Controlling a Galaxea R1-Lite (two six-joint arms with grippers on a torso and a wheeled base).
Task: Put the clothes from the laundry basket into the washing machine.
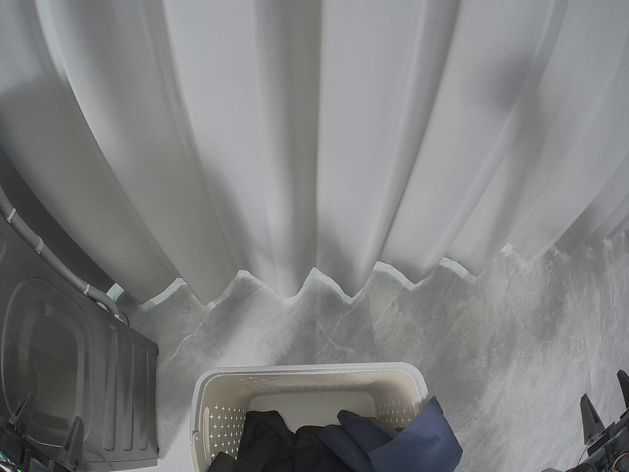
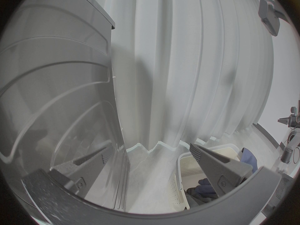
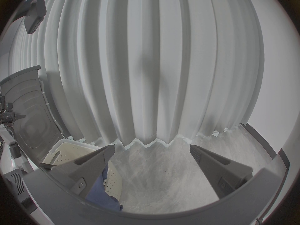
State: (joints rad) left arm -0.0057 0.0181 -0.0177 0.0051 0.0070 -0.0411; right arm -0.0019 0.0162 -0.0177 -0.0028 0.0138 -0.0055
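A white perforated laundry basket (image 1: 209, 388) stands on the floor at the bottom centre. It holds black clothes (image 1: 268, 440) and a navy garment (image 1: 419, 440) that drapes over its right rim. The grey washing machine (image 1: 65, 362) stands to the left of the basket. My left gripper (image 1: 52, 414) is open and empty in front of the machine, left of the basket. My right gripper (image 1: 604, 394) is open and empty over bare floor, right of the basket. In the left wrist view the left gripper (image 2: 150, 153) has the machine's side (image 2: 56, 78) and the basket (image 2: 184, 163) before it. In the right wrist view the right gripper (image 3: 153, 150) sits beside the basket (image 3: 62, 150) and navy garment (image 3: 100, 191).
A white pleated curtain (image 1: 314, 132) hangs to the floor behind everything. The floor (image 1: 491, 335) is grey marble, with open room right of the basket. A grey hose (image 1: 52, 257) runs down the back of the washing machine.
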